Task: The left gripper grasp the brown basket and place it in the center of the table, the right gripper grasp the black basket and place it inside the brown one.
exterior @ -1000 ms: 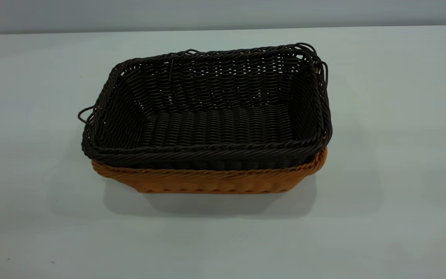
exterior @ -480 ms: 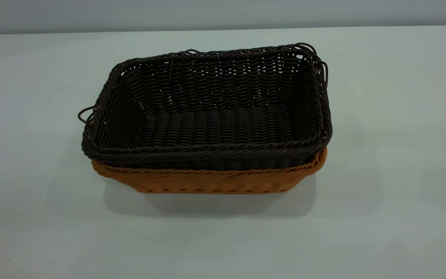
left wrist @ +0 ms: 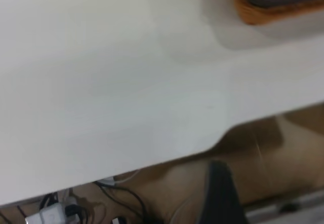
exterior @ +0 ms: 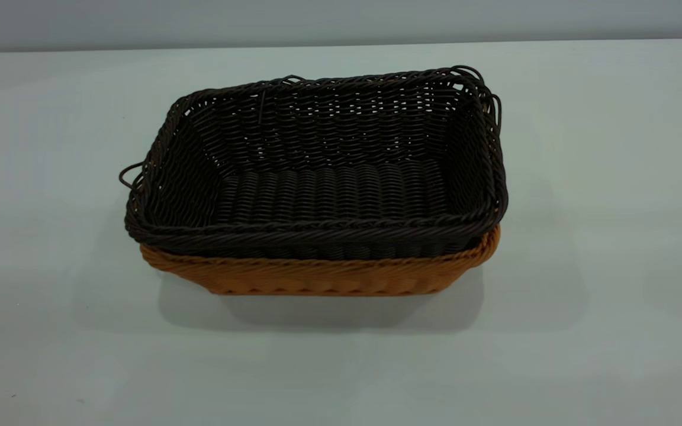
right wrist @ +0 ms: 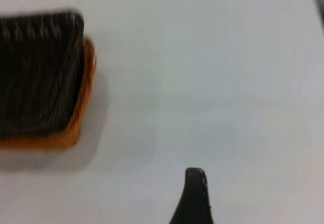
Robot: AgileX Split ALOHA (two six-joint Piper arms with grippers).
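Note:
The black basket sits nested inside the brown basket in the middle of the white table. The black rim stands a little above the brown rim. Both baskets are upright and nothing touches them. No arm shows in the exterior view. In the left wrist view, my left gripper hangs past the table's edge, far from the baskets' corner. In the right wrist view, my right gripper is above bare table, well apart from the end of the stacked baskets.
The table edge shows in the left wrist view, with floor and loose cables below it. A grey wall runs behind the table.

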